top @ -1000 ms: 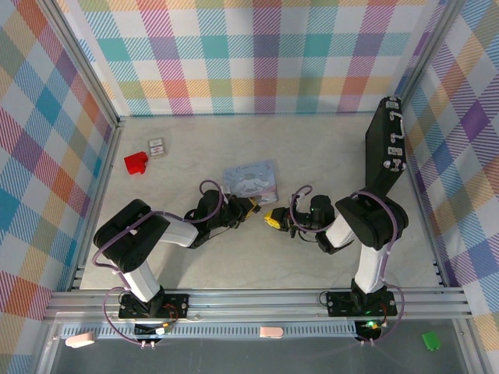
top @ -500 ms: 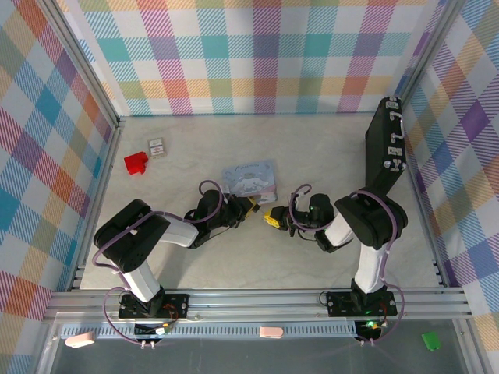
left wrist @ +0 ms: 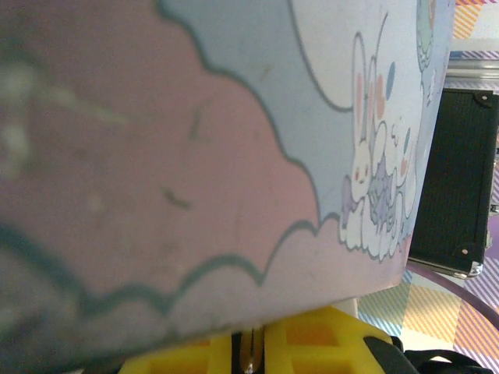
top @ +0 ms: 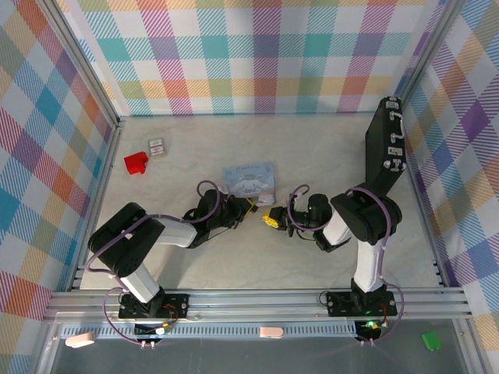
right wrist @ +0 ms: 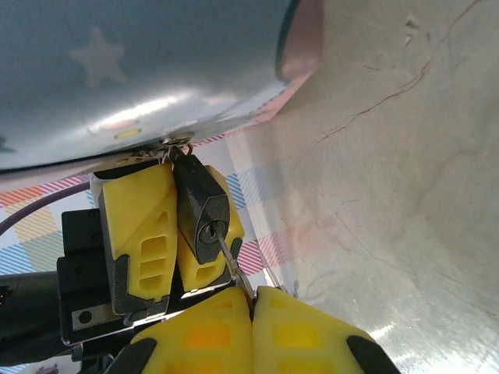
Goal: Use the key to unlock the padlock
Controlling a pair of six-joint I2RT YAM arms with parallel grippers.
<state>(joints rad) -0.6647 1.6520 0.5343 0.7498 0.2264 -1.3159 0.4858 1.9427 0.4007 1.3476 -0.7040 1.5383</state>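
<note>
In the right wrist view the padlock (right wrist: 201,210) sits just under the edge of the pale blue tin (right wrist: 140,70), its body pinched between the yellow fingers of the left gripper (right wrist: 178,243), keyhole facing the camera. The key (right wrist: 234,269) runs from that keyhole toward 5 o'clock into the right gripper (right wrist: 252,300), whose fingers are pressed together on its far end. How deep the tip is seated I cannot tell at this angle. The risks, as I judge them: the slim key is held by a small bite, so a turn may swivel it in the pads instead of rotating the cylinder. A push off the keyhole's axis may skid the lock out of the left fingers. The tin, close at 12 o'clock, may block the shackle from springing free.
</note>
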